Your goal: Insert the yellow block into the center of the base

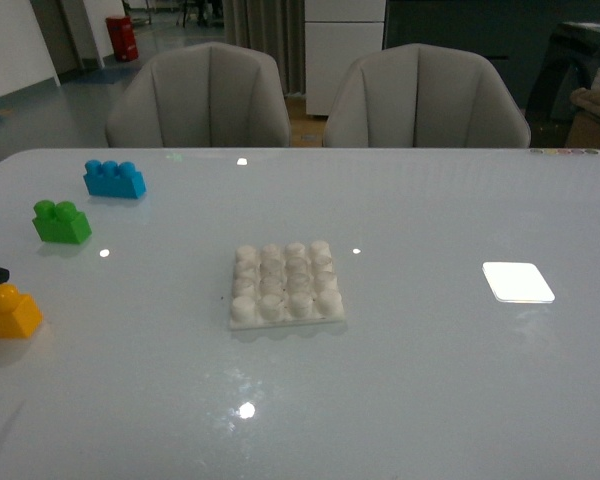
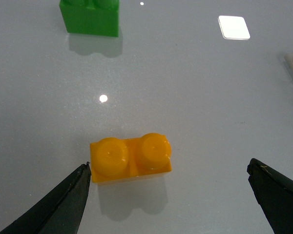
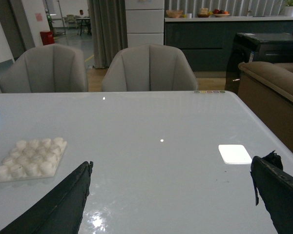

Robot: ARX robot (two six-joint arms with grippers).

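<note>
A glossy pale table (image 1: 430, 400) mirrors small ceiling lights; two grey chairs (image 1: 200, 95) stand behind it, with a dark counter (image 3: 205, 39) and a brown sofa (image 3: 278, 78) beyond. The yellow block (image 1: 8, 312) sits far left, about level with the base, between the widely spread jaws of the left gripper (image 2: 168, 165). The base (image 1: 285, 285) lies mid-table. The right gripper (image 3: 171, 163) hangs wide apart, empty

The base (image 1: 285, 285) lies central on the table (image 1: 430, 380) — the yellow block (image 1: 8, 312) well apart, far left.
</note>
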